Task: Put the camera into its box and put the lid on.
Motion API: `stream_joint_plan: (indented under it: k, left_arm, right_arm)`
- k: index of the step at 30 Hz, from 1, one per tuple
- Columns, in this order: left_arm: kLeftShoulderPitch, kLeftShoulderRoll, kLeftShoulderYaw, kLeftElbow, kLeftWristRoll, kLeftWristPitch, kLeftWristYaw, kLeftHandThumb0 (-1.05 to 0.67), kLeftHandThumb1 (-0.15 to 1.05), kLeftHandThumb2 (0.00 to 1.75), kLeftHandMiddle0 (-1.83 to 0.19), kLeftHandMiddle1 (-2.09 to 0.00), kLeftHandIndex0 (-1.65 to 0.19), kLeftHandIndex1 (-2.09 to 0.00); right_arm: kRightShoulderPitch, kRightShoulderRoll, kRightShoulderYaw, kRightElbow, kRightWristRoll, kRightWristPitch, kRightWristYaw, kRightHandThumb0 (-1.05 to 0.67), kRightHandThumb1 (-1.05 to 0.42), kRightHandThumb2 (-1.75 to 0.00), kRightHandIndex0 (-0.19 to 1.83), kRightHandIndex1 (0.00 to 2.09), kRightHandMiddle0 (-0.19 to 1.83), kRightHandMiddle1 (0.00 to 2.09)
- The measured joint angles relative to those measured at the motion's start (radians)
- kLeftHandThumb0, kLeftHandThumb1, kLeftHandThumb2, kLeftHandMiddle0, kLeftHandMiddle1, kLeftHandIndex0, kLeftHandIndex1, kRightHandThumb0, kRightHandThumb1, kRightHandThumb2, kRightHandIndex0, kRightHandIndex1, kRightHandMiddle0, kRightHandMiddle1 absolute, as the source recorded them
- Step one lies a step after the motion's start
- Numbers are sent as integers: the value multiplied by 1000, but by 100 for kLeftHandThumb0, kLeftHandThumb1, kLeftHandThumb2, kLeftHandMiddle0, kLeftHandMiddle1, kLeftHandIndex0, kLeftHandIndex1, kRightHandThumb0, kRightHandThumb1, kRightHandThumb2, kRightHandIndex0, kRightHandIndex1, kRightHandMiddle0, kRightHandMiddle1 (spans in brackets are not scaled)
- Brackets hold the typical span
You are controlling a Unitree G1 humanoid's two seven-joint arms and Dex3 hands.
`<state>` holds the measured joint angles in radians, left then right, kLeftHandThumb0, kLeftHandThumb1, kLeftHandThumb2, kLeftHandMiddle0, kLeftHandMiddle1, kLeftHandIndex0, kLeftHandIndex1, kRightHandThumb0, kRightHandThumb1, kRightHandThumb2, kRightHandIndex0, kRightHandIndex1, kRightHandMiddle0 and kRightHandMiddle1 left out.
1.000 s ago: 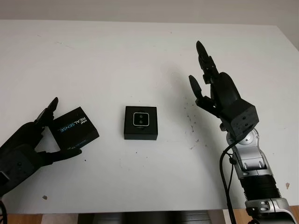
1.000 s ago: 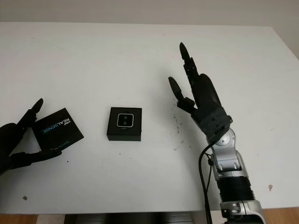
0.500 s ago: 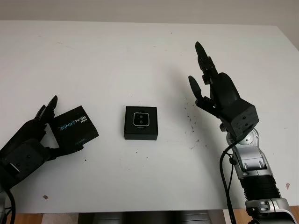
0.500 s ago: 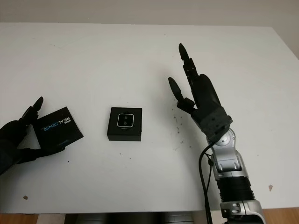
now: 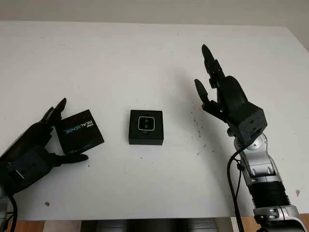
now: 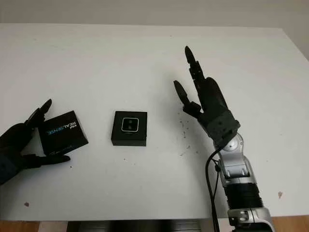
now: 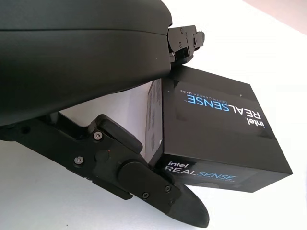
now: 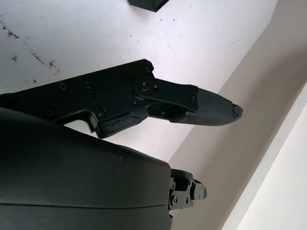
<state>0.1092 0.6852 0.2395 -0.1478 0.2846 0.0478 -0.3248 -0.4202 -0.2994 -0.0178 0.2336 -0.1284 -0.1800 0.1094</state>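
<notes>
Two things matter on this white bench (image 5: 120, 53), and I take them from the left. My left robot hand (image 5: 34, 152) is at the near left edge, open around the lid (image 5: 78, 133), the black carton printed with REALSENSE lettering. One finger (image 7: 184, 40) sits against its far top edge and another (image 7: 158, 194) runs under the near side, but the lid is not pinched yet; it is between them, and whether its lower corner touches the bench I cannot quite tell. It looks like light, stiff card with a smooth printed skin, so I judge it could slide in a loose pinch and dent under a hard one; holding it by opposite walls seems the sensible grip.

In the middle lies the box (image 5: 146, 127), open, with the camera (image 5: 145, 123) seated face-up in its well, well apart from the lid.

To the right, my right robot hand (image 5: 219, 94) is raised over the bench, open and holding nothing.
</notes>
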Motion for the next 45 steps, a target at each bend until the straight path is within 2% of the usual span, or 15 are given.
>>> stream_joint_plan:
  k: [8,16,18,22,26,29,32,37,41,45]
  left_arm:
    - [-17,1,-7,22,7,-41,17,-49,79,6,-42,-15,-31,-17]
    - [-32,-68,1,54,-33,-80,96,-34,83,6,-67,-30,-55,-24]
    - [-33,-78,1,60,-36,-88,112,-31,86,6,-60,-54,-59,-25]
    - [-43,-94,2,70,-35,-99,143,-25,91,6,-55,-75,-65,-33]
    - [-56,-104,2,88,-37,-119,171,-21,95,6,-49,-96,-55,-70]
    - [-67,-112,4,105,-55,-136,183,-22,97,6,-44,-104,-50,-86]
    - [-78,-112,5,103,-72,-126,171,-21,97,5,-48,-94,-51,-85]
    - [-99,-110,5,89,-93,-103,141,-24,97,5,-49,-91,-51,-83]
    - [-124,-100,6,83,-103,-90,120,-26,96,5,-52,-91,-52,-82]
    - [-158,-98,6,74,-119,-42,95,-28,95,5,-50,-99,-54,-78]
  right_arm:
    - [1,0,0,-1,-8,3,-8,-71,-105,-61,-3,6,-2,6]
    - [14,0,0,-6,-3,3,-5,-69,-105,-61,-5,5,-3,5]
    - [15,0,0,-8,-3,4,-6,-69,-105,-61,-5,5,-3,5]
    - [17,0,0,-9,-3,5,-5,-70,-105,-61,-5,5,-3,5]
    - [22,0,0,-10,-5,9,-5,-70,-105,-61,-5,5,-4,5]
    - [22,0,0,-11,2,13,-1,-71,-105,-61,-5,5,-4,5]
    - [22,0,0,-11,3,11,-1,-70,-105,-62,-4,5,-4,5]
    - [23,0,0,-11,2,-5,-1,-70,-105,-62,-4,6,-4,5]
    - [23,0,0,-7,-3,-17,-2,-70,-105,-62,-4,6,-4,5]
    - [23,0,0,1,-3,-37,-4,-70,-105,-62,-3,6,-4,5]
